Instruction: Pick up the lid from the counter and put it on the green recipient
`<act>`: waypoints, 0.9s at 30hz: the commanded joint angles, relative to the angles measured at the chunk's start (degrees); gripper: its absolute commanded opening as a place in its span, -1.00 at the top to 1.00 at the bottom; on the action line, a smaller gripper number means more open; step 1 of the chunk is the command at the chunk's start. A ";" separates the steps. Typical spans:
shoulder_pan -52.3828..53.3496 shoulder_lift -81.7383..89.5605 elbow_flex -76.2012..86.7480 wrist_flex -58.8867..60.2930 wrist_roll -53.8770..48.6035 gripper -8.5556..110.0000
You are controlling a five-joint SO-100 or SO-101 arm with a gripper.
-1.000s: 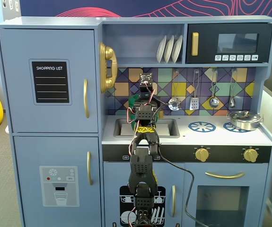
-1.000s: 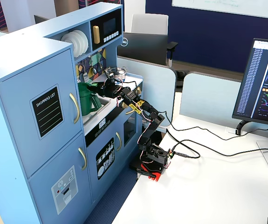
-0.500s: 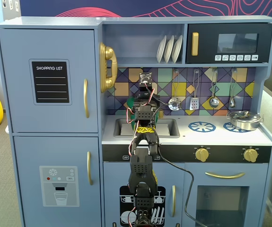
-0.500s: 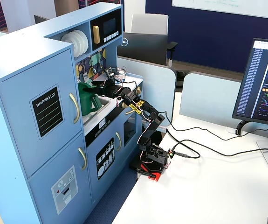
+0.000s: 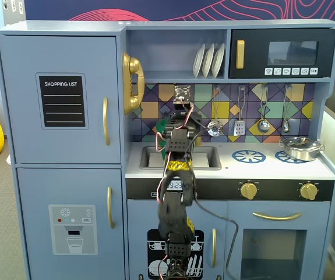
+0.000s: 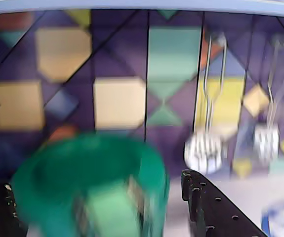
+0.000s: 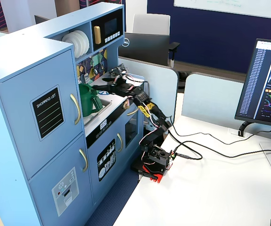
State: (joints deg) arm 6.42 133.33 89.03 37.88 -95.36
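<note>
Fridge label (image 5: 62, 100): "SHOPPING LIST" | chair (image 7: 126, 42): "DELL" | oven clock (image 5: 175, 185): unreadable

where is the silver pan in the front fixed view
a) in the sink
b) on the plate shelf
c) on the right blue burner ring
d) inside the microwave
c, the silver pan sits on the right-hand burner ring on the counter, below the hanging utensils and apart from the sink.

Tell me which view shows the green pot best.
The side fixed view: the pot stands whole and sharp in the sink, its handle visible. The wrist view shows it large but blurred. In the front fixed view the arm hides nearly all of it.
</note>
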 commanded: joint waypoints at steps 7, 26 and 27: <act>0.18 31.64 42.63 12.74 -2.72 0.32; -4.66 48.08 82.62 34.37 15.91 0.78; -4.75 48.78 82.71 38.41 12.66 0.78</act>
State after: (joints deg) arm 2.37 179.74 171.91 66.36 -81.74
